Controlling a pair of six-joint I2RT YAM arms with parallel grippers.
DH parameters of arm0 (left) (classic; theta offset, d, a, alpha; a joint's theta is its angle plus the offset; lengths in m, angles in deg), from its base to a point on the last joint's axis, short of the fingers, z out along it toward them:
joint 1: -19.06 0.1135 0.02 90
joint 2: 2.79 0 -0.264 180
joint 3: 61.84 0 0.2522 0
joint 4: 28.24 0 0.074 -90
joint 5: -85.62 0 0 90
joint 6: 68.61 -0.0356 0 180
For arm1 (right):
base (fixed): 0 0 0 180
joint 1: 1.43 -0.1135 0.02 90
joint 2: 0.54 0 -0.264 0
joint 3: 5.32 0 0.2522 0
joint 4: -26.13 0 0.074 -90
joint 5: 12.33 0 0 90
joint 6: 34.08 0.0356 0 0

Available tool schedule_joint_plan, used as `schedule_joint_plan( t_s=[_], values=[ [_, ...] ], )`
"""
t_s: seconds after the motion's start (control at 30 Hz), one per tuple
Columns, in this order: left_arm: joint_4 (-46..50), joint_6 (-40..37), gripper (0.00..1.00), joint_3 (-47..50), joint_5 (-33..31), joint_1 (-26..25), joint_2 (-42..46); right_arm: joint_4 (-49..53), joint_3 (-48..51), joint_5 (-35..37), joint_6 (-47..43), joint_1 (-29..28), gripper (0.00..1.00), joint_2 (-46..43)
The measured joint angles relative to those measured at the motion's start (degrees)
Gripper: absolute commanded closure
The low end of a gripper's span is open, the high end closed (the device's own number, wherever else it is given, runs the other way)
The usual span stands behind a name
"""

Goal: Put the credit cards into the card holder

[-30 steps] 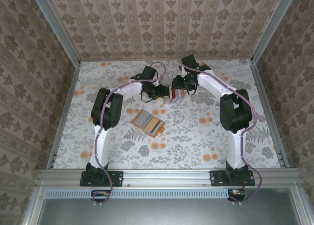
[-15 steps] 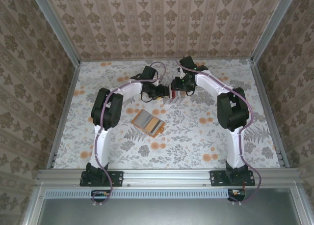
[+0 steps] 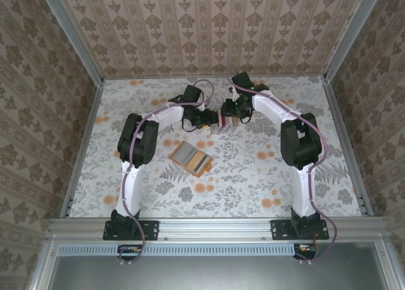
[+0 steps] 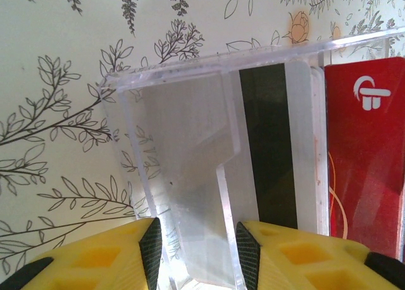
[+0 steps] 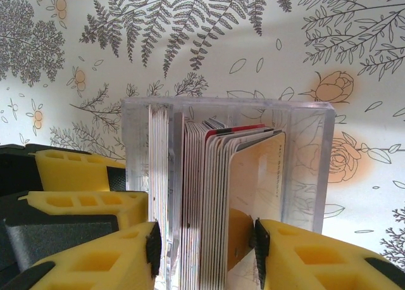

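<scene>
Top external: small flat orange card holder (image 3: pixel 191 158) lies open on the floral table (image 3: pixel 253 176), near the clear acrylic rack (image 3: pixel 226 123). Left gripper (image 4: pixel 196 252) clamps the rack; right gripper (image 5: pixel 204 245) straddles upright credit cards (image 5: pixel 215 189), grip unclear.

A clear plastic rack (image 3: pixel 225 123) stood upright on the desk (image 3: pixel 253 182), a bit toward twelve o'clock from the middle. The desk had a white cover with grey ferns and orange flowers. Walls (image 3: pixel 209 30) with brown patterned paper stood at nine, twelve and three o'clock. A grey metal rail (image 3: pixel 215 227) ran along six o'clock.
</scene>
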Motion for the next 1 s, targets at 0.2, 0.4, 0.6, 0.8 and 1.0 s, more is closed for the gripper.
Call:
schedule_joint_plan(
  t_s=[0.2, 0.4, 0.6, 0.8, 1.0],
  values=[
    [0.0, 0.0, 0.54, 0.0, 0.0, 0.0, 0.0, 0.2, 0.0, 0.0, 0.0, 0.0, 0.61, -0.5],
    [0.0, 0.0, 0.54, 0.0, 0.0, 0.0, 0.0, 0.4, 0.0, 0.0, 0.0, 0.0, 0.68, -1.4],
    [0.0, 0.0, 0.54, 0.0, 0.0, 0.0, 0.0, 0.4, 0.0, 0.0, 0.0, 0.0, 0.74, -1.8],
    [0.0, 0.0, 0.54, 0.0, 0.0, 0.0, 0.0, 0.4, 0.0, 0.0, -0.1, 0.1, 0.79, -2.0],
    [0.0, 0.0, 0.54, 0.0, 0.0, -0.1, 0.0, 0.4, 0.5, 0.0, -0.3, 1.0, 0.88, -2.5]
  ],
)
